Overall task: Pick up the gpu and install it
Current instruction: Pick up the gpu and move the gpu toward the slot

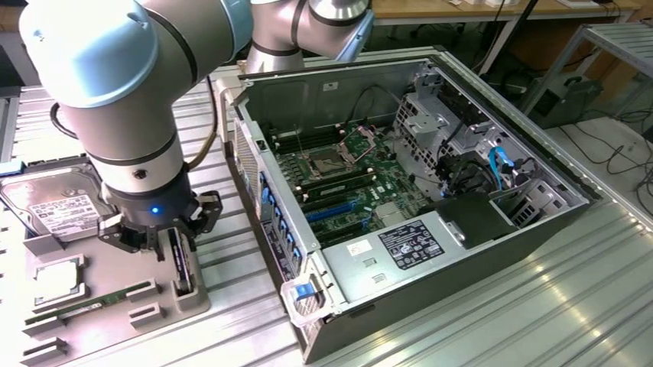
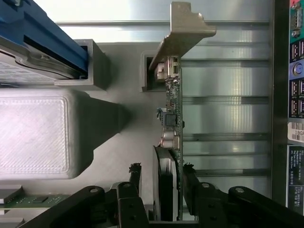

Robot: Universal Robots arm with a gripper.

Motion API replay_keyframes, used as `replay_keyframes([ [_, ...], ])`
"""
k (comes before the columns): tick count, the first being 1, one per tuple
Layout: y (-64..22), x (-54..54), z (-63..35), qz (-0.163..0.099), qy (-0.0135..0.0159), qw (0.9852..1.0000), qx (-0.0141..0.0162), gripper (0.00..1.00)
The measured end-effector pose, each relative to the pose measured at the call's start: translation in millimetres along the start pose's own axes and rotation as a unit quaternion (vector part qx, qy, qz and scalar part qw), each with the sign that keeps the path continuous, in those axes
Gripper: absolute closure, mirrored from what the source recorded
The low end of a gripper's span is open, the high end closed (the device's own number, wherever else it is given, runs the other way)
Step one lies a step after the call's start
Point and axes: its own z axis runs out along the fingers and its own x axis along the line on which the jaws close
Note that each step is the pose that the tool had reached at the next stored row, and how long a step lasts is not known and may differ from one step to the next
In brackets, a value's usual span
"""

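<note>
Down on the grey tray point(image 1: 112, 264), at the exterior view's left of the computer case point(image 1: 306, 84), the gpu point(image 1: 182, 264) stands on its long edge in a moulded pocket. In the wrist view the gpu point(image 2: 173, 118) runs away from the camera to its pale metal bracket point(image 2: 190, 28), and that end is lodged in a grey socket. I'd say it is kept upright like this so that both faces are free to be gripped from above.

The hand point(image 1: 176, 248) is down over the card with its black fingers point(image 2: 135, 173) one on either side. The hand point(image 2: 162, 168) is spread, not pinching. One finger sits just beside the board, and a gap shows between the other and the fan housing. The card rests in its pocket, not lifted.

Other parts share the tray, each in its own recess: a hard drive point(image 1: 56, 202) on a raised stand and a memory stick point(image 1: 97, 303) standing on its long edge. The case lies on its side with the open face up, so the motherboard point(image 1: 347, 176) faces upward, presumably to be reached from above.

Tray and case sit on a ribbed metal table point(image 1: 531, 306) that catches the light. Beyond it, cables point(image 1: 612, 153) trail on the floor.
</note>
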Motion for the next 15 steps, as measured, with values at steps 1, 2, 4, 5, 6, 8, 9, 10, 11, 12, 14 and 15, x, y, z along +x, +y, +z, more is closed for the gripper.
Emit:
replay_keyframes([
  [1,0.0,-0.2,0.0,0.0,0.0,1.0,0.0,0.53],
  [2,0.0,-0.5,0.1,0.0,0.0,1.0,0.0,0.55],
  [4,0.0,-0.8,0.2,0.0,0.0,1.0,0.0,0.62],
  [5,0.0,-0.8,0.2,0.0,0.0,1.0,0.0,0.62],
  [6,0.0,-0.9,0.2,0.0,0.0,1.0,0.0,0.62],
  [8,0.0,-0.9,0.2,0.0,0.0,1.0,0.0,0.63],
  [9,0.0,-0.9,0.2,0.0,0.0,1.0,0.0,0.63],
  [10,0.0,-0.9,0.2,0.0,0.0,1.0,0.0,0.71],
  [11,0.0,-0.9,0.2,0.0,0.0,1.0,0.0,0.71],
  [12,0.0,-0.9,0.2,0.0,0.0,1.0,0.0,0.71],
  [14,0.0,-0.9,0.2,0.0,0.0,1.0,0.0,0.72],
  [15,0.0,-0.9,0.2,0.0,0.0,1.0,0.0001,0.72],
])
